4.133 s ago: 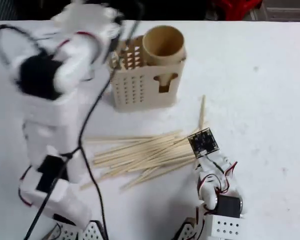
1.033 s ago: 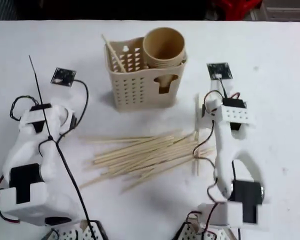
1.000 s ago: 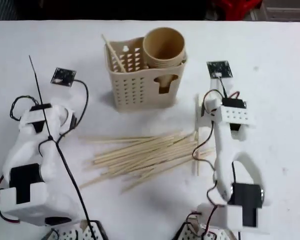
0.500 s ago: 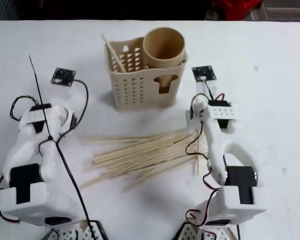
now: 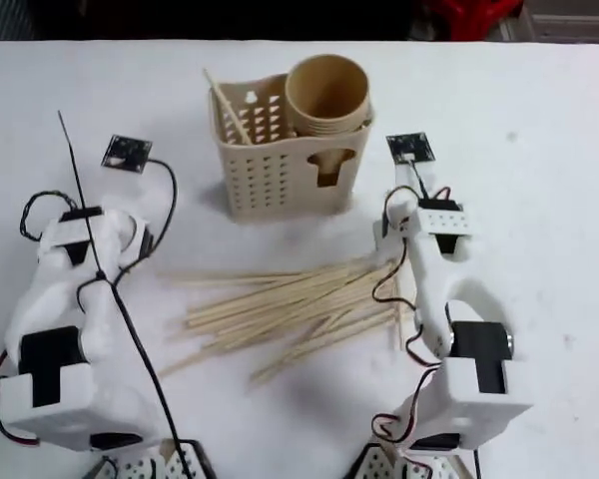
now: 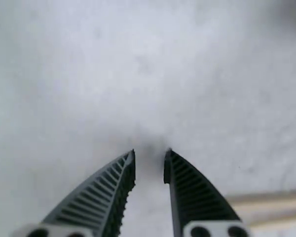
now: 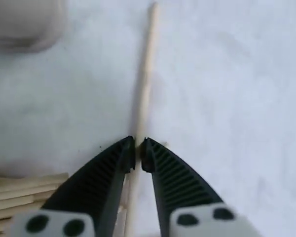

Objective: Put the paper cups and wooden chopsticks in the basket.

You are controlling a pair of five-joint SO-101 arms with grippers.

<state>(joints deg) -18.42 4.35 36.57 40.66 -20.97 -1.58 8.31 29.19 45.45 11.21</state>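
At the far middle of the white table [image 5: 539, 120] stands a beige perforated plastic basket [image 5: 280, 165], its walls a grid of small holes with a cut-out handle slot. A stack of tan paper cups [image 5: 326, 92] sits upright in it, round mouth open upward. Beside the cups, a single thin wooden chopstick [image 5: 227, 106] leans in the basket, its upper end tilted away from the cups. On the arms' side of the basket, a loose fan of pale wooden chopsticks [image 5: 280, 309] lies flat, long axes running roughly side to side. The white left arm [image 5: 65, 299] rests well to one side of the basket, and the white right arm [image 5: 449, 289] reaches along the fan's other end, near the basket.

From the left wrist, the left gripper [image 6: 149, 160] has black ribbed fingers slightly parted, with nothing between them, over bare table; a blurred wooden strip [image 6: 266, 210] lies beside it.

From the right wrist, the right gripper [image 7: 138, 148] has its ribbed fingers pressed against a lone round chopstick [image 7: 147, 74]. Its long axis points straight ahead of the fingers. More stick ends [image 7: 19, 195] lie alongside.
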